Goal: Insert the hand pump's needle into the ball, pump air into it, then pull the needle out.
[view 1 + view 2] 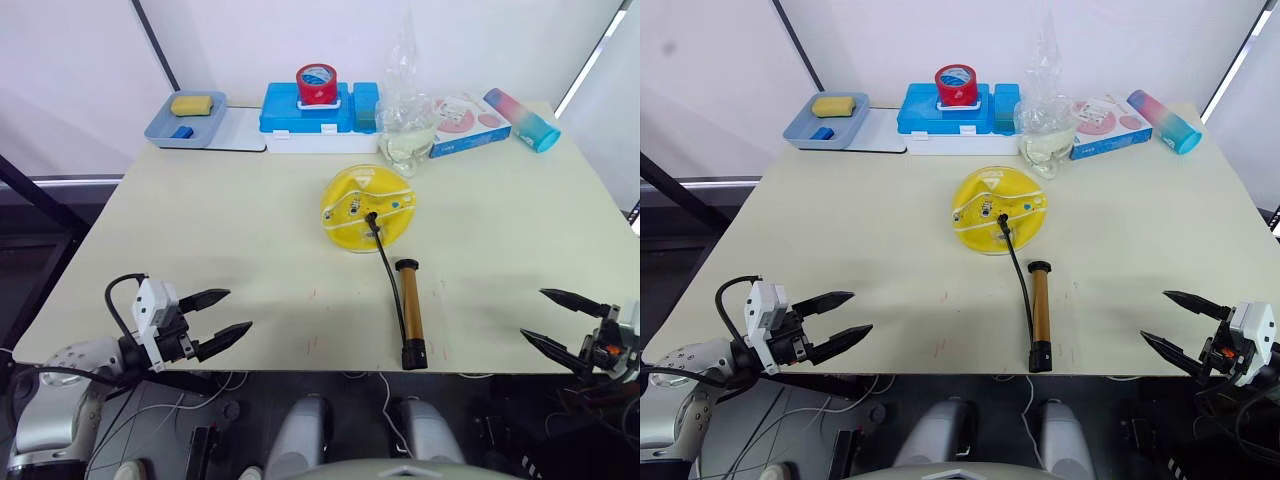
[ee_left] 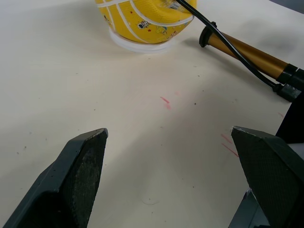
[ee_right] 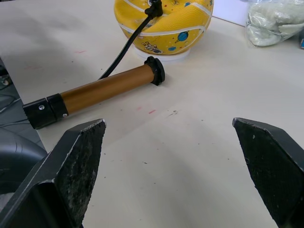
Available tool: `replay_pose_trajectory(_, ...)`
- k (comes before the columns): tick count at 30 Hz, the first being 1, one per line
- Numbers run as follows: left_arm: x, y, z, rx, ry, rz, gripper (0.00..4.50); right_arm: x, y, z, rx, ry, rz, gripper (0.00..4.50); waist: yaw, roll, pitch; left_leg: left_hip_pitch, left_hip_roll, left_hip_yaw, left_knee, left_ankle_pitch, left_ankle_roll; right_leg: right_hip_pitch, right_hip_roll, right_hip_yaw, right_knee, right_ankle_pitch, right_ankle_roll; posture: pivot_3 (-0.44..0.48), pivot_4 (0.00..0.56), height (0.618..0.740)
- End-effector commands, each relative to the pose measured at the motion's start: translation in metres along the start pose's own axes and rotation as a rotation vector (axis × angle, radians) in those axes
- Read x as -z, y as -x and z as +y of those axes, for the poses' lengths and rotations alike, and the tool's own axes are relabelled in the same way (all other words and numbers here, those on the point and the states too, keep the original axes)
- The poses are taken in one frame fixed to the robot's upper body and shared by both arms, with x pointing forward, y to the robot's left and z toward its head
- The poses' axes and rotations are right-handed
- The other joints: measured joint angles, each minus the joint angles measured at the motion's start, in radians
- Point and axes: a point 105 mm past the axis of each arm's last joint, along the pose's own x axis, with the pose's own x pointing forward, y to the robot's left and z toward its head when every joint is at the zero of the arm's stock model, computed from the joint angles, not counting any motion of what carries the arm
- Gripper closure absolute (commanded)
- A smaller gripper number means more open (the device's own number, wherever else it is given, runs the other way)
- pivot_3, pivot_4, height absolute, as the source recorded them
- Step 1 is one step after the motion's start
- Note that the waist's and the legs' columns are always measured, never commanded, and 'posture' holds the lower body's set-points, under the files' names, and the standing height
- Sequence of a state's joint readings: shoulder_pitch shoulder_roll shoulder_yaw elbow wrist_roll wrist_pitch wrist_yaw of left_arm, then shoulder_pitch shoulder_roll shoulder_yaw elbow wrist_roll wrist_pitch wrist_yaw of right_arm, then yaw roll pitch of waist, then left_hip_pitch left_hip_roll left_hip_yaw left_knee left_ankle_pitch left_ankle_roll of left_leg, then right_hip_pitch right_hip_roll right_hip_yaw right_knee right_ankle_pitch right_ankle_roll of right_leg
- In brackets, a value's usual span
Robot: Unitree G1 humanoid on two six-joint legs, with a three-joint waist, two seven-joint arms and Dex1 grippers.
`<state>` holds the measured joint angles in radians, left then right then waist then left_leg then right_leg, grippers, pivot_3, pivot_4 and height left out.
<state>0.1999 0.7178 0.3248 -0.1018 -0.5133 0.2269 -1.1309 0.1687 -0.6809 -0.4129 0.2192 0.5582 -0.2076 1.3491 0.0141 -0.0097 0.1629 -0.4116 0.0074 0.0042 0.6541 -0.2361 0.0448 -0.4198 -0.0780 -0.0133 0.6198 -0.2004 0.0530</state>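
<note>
The yellow ball (image 1: 352, 195) rests saggy on a white ring at the table's middle. On its top sits the needle's black fitting (image 1: 370, 215); the metal tip is hidden. A thin black hose (image 1: 387, 270) runs from it to the hand pump (image 1: 410, 312), which lies flat near the front edge, gold barrel pointing at the ball. My left gripper (image 1: 239, 309) hovers open at the front left corner, far from the pump. At the front right edge my right gripper (image 1: 532, 312) is open too. Both hold nothing. The wrist views also show the ball (image 2: 137, 21) and the pump (image 3: 107, 88).
Along the back edge stand a grey-blue tray (image 1: 160, 132) with a yellow sponge, a blue box (image 1: 285, 112) carrying a red tape roll (image 1: 316, 84), a clear plastic bag (image 1: 406, 120), a printed carton (image 1: 465, 122) and a pink-blue bottle (image 1: 522, 118).
</note>
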Motion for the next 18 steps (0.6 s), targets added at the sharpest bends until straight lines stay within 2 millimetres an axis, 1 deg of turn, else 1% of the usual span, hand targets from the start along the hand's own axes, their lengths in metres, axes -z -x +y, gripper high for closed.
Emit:
replay_pose_trajectory(1, -0.007, -0.004, -0.006, 0.021, -0.045, -0.011, 0.09, -0.011, 0.009, -0.004, 0.013, 0.037, -0.019, 0.0, 0.0, 0.0, 0.0, 0.0, 0.0, 0.0, 0.0, 0.0, 0.0, 0.0, 0.0, 0.0, 0.0, 0.0, 0.0, 0.0, 0.15, 0.739)
replay_pose_trajectory(3, -0.008, -0.01, -0.012, 0.057, -0.031, -0.009, 0.09, -0.016, 0.01, -0.001, -0.015, 0.027, -0.023, 0.0, 0.001, 0.0, 0.0, 0.0, 0.0, 0.0, 0.0, 0.0, 0.0, 0.0, 0.0, 0.0, 0.0, 0.0, 0.0, 0.0, 0.15, 0.739)
replay_pose_trajectory(10, -0.004, -0.042, -0.033, 0.175, 0.008, -0.004, 0.09, -0.024, 0.006, 0.017, -0.092, 0.011, -0.032, 0.0, 0.001, 0.0, 0.0, 0.002, 0.0, 0.002, 0.0, 0.0, 0.0, 0.0, 0.0, 0.002, 0.002, 0.0, 0.001, 0.0, 0.15, 0.739)
replay_pose_trajectory(11, -0.004, -0.052, -0.035, 0.188, 0.016, -0.007, 0.09, -0.026, 0.004, 0.019, -0.1, 0.012, -0.038, 0.0, 0.001, 0.0, 0.0, 0.002, 0.0, 0.002, 0.0, 0.0, 0.0, 0.0, 0.0, 0.002, 0.002, 0.0, 0.001, 0.0, 0.15, 0.739)
replay_pose_trajectory(14, -0.005, -0.07, -0.042, 0.219, 0.039, -0.02, 0.09, -0.03, 0.002, 0.023, -0.112, 0.014, -0.047, 0.0, 0.001, 0.0, 0.0, 0.003, 0.0, 0.003, 0.001, 0.0, 0.0, 0.001, 0.0, 0.003, 0.003, 0.0, 0.001, 0.0, 0.15, 0.739)
replay_pose_trajectory(15, -0.006, -0.08, -0.046, 0.234, 0.051, -0.027, 0.09, -0.03, 0.001, 0.025, -0.117, 0.015, -0.048, 0.0, 0.001, 0.0, 0.0, 0.004, 0.0, 0.004, 0.001, 0.0, 0.0, 0.002, 0.0, 0.003, 0.003, 0.0, 0.001, 0.0, 0.15, 0.739)
replay_pose_trajectory(18, -0.008, -0.101, -0.056, 0.274, 0.065, -0.026, 0.09, -0.032, 0.0, 0.03, -0.126, 0.016, -0.052, 0.0, 0.001, -0.001, 0.0, 0.006, 0.0, 0.005, 0.001, 0.0, 0.0, 0.003, 0.001, 0.004, 0.004, 0.0, 0.002, 0.0, 0.15, 0.739)
